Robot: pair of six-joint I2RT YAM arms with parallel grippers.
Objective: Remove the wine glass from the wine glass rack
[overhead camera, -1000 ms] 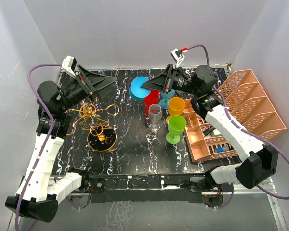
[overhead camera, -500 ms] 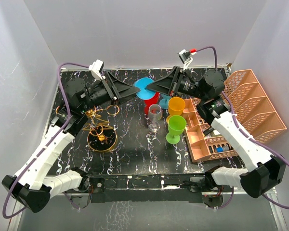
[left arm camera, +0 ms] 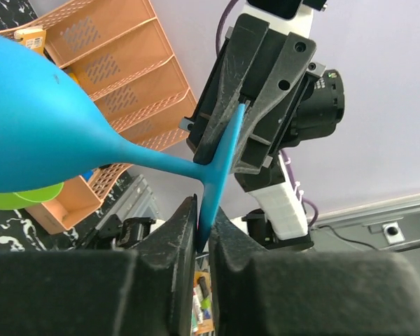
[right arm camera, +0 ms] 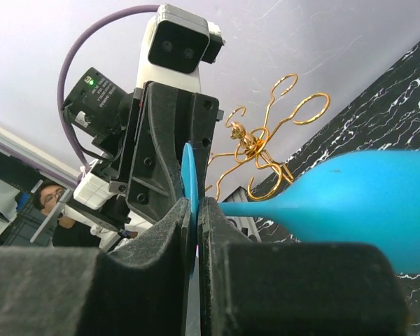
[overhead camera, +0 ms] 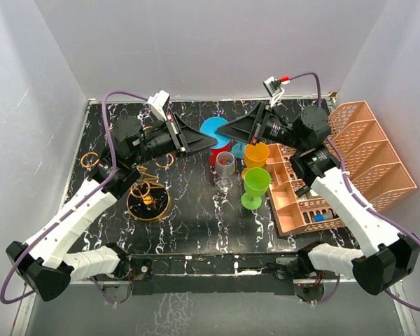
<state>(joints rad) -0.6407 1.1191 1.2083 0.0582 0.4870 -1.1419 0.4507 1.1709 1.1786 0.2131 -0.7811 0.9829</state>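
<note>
The blue wine glass (left arm camera: 42, 126) is held sideways in the air, apart from the gold wine glass rack (overhead camera: 143, 183). Its foot is pinched at one edge by the left gripper (left arm camera: 203, 234) and at the opposite edge by the right gripper (right arm camera: 194, 210).

- Left arm (overhead camera: 70, 220): white shells, black joints.
- Right arm (overhead camera: 353, 210): likewise (white camera (overhead camera: 159, 103) on each wrist).
- Purple cables (right arm camera: 98, 29); black wedge fingers (overhead camera: 192, 136).
</note>
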